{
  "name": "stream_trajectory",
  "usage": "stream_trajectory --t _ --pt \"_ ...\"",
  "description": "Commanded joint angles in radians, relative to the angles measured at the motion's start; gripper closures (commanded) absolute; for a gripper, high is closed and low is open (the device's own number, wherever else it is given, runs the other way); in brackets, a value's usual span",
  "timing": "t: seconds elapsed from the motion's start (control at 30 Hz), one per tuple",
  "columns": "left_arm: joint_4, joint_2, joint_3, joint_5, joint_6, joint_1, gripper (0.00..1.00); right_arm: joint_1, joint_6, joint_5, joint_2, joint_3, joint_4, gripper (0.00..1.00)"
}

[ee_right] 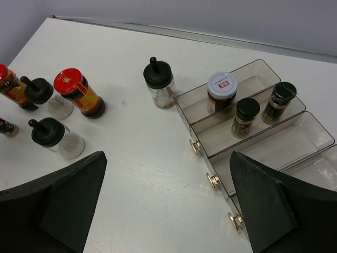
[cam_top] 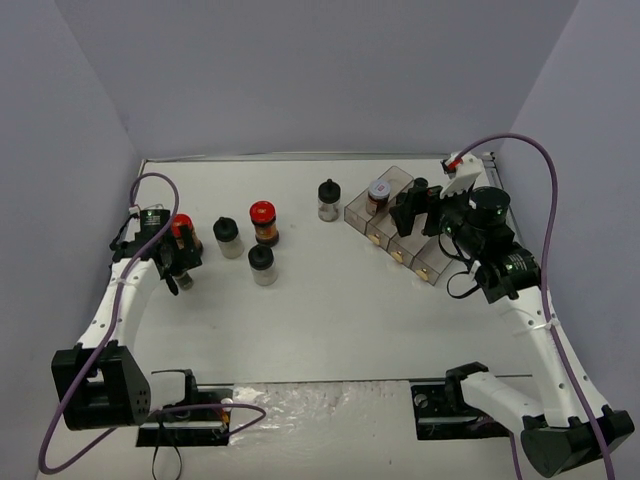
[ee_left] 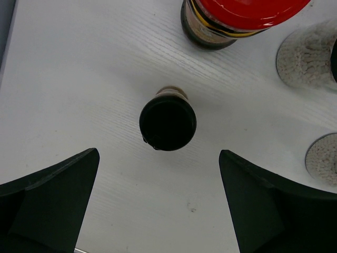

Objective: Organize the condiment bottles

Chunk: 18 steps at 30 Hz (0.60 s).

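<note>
My left gripper (ee_left: 158, 176) is open and points down at the table. A small black-capped bottle (ee_left: 168, 125) stands upright just ahead of its fingertips, untouched. Beyond that bottle are a red-capped brown bottle (ee_left: 231, 23) and two jars of white grains (ee_left: 305, 58). From above, the left gripper (cam_top: 178, 268) is at the left, beside that red-capped bottle (cam_top: 181, 228). My right gripper (ee_right: 167, 179) is open and empty above the clear tray (ee_right: 295, 139). The tray holds a white-lidded jar (ee_right: 221, 90) and two small dark bottles (ee_right: 245, 116).
More bottles stand mid-table: a red-capped one (cam_top: 263, 222) and black-capped jars (cam_top: 228, 236) (cam_top: 262, 265) (cam_top: 329, 200). Gold knobs (ee_right: 212, 181) line the tray's front. Purple cables loop beside both arms, and walls close the table's back and sides.
</note>
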Motion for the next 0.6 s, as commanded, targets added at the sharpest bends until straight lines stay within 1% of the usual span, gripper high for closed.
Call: stream_trajectory --t 0.0,0.33,0.43,0.57 --pt "0.151 0.004 0.003 0.026 0.056 0.023 0.07 -0.005 -0.021 -0.046 -0.012 0.007 0.043 0.0" --pt "0.214 0.059 -0.026 0.03 0.07 0.034 0.15 -0.005 -0.032 -0.064 -0.026 -0.013 0.041 0.0" --pt "0.222 0.076 -0.02 0.052 0.071 0.034 0.19 -0.005 -0.03 -0.061 -0.029 -0.021 0.041 0.0" --pt "0.207 0.084 -0.014 0.05 0.073 0.034 0.28 -0.006 -0.029 -0.06 -0.028 -0.021 0.035 0.0"
